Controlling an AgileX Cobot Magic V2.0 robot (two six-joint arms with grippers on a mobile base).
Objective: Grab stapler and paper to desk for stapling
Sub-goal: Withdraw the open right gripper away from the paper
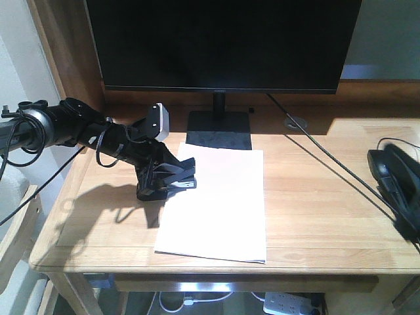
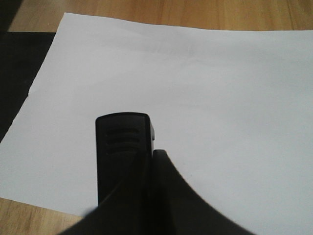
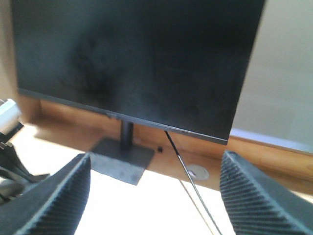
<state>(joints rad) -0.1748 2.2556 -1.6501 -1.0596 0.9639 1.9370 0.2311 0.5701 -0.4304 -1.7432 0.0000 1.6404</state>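
Paper (image 1: 220,203) lies flat on the tabletop (image 1: 328,216), its far edge touching the base of the monitor stand (image 1: 219,130) and its near edge close to the front rim of the wood. My left fingers (image 1: 172,182) are down at the sheet's left edge, about level with its upper half, and my left arm (image 1: 98,134) reaches in from the left side over the wood. In the left wrist view a black block with three ribbed slots, the stapler (image 2: 122,156), sits between my fingers over the white sheet, and my fingers are closed on it; one dark curved finger (image 2: 171,196) presses against its right side. I cannot see any orange on it from here. The paper fills nearly all of that view, with bare wood showing along the top and at the lower left corner.

My right fingers (image 3: 154,196) are spread wide, with nothing between them, both ribbed pads (image 3: 61,200) at the lower corners of the right wrist view. Beyond them stands the dark monitor (image 3: 132,63) with a cable (image 3: 190,181) running down past a round grommet (image 3: 198,172). In the front view my right arm (image 1: 397,184) is moving at the right edge of the tabletop.
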